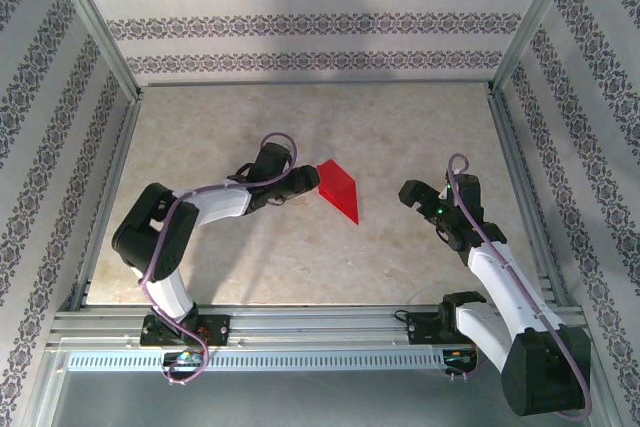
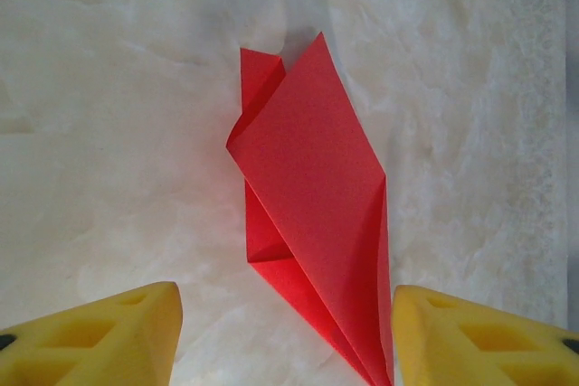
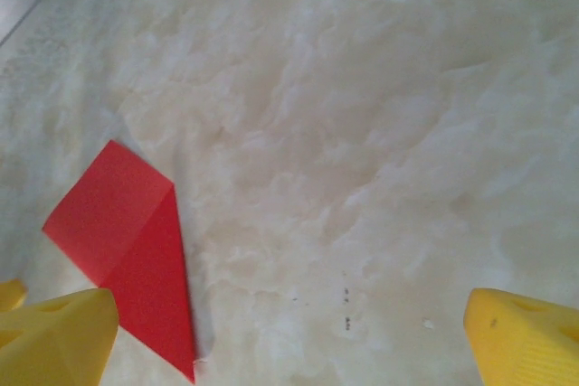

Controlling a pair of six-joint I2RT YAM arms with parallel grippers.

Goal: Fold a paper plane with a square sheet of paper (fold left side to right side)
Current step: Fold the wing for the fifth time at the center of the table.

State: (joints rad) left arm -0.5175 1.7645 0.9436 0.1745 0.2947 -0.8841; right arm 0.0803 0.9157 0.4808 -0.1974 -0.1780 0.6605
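My left pincer (image 2: 286,303) hung low over the table with its two yellow fingers (image 2: 118,332) set well apart, gripping nothing. Between them lay the bright red paper plane (image 2: 312,196), a narrow pointed dart of thin folded paper. Its sharp tip sat nearest me, just beside the finger on the right of my wrist view; I could not tell whether the two touched. From that tip the body widened away from the pincer. One flat upper flap lay over lower layers that peeked out on the left side, and a crease ran along the right edge. The far end finished in two small uneven points. Under and beyond it spread the pale cream marbled tabletop (image 2: 109,133).

My right pincer (image 3: 289,309) was well apart from the paper, off to its right side, and its fingers stood wide open and empty over the tabletop. From there the plane lay ahead and to the left, close by the left finger, flat on the surface with one long crease across it.
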